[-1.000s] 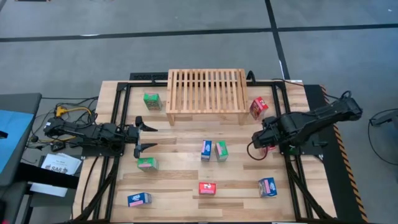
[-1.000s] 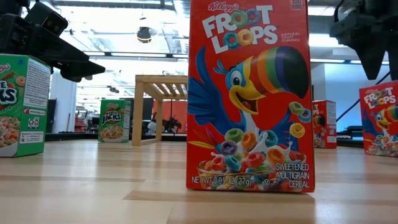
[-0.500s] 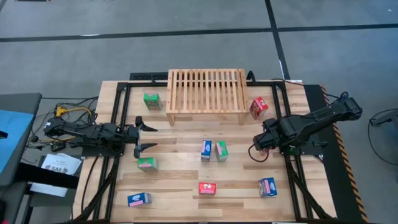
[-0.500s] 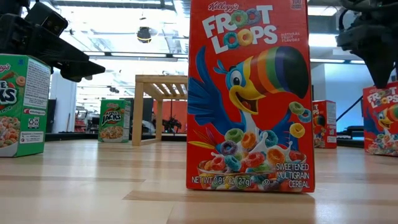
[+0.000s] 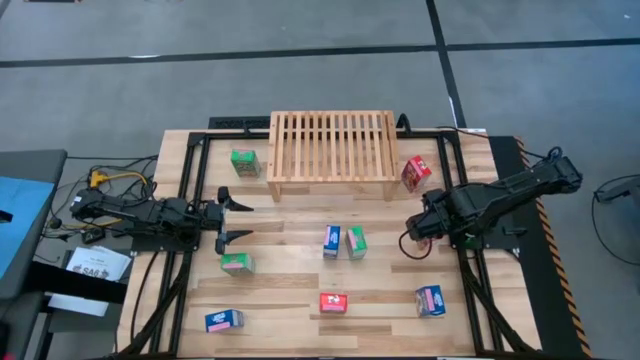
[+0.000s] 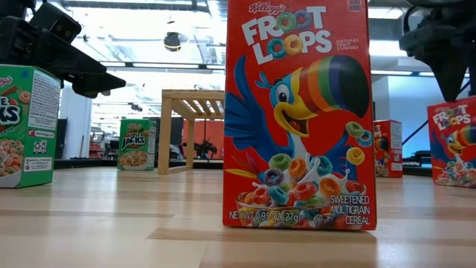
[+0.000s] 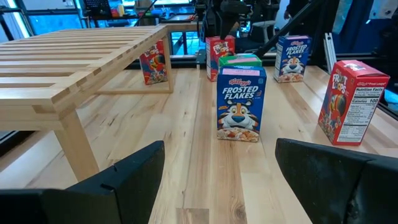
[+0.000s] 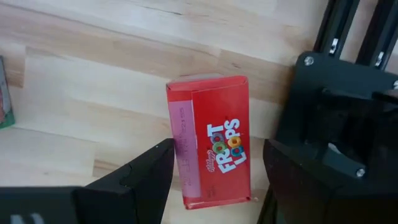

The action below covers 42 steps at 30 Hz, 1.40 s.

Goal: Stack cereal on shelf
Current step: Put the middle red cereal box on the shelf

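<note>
Probably nine boxes (image 5: 331,241) (three per colour); one rack (image 5: 330,140)

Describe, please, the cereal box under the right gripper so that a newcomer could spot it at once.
Start at the slatted light-wood shelf and go to the table's right side, where the right gripper hangs open. Directly below it stands a small red cardboard Froot Loops box, the only box lying between that gripper's fingers.
</note>
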Motion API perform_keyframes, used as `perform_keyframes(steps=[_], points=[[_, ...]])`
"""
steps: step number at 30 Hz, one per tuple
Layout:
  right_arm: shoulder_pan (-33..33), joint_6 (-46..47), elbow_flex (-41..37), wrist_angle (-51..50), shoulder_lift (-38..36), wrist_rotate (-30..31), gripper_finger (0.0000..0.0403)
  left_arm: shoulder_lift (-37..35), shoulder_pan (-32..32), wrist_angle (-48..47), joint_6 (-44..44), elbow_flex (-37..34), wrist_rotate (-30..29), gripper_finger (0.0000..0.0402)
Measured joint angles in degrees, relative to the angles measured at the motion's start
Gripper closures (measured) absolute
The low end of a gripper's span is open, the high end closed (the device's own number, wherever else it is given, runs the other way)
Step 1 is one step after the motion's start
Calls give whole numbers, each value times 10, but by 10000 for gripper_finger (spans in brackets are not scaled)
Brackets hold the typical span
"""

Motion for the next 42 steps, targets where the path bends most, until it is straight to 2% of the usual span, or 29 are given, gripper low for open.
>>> perform_keyframes(steps=[21, 29, 42], points=[[-3, 8, -20, 21, 0, -13, 133, 0, 0, 0, 0, 0, 0, 104], [-6, 5, -21, 30, 31, -32, 138, 0, 0, 0, 0, 0, 0, 104], [-6, 3, -17, 30, 37, -34, 253, 0, 0, 0, 0, 0, 0, 104]])
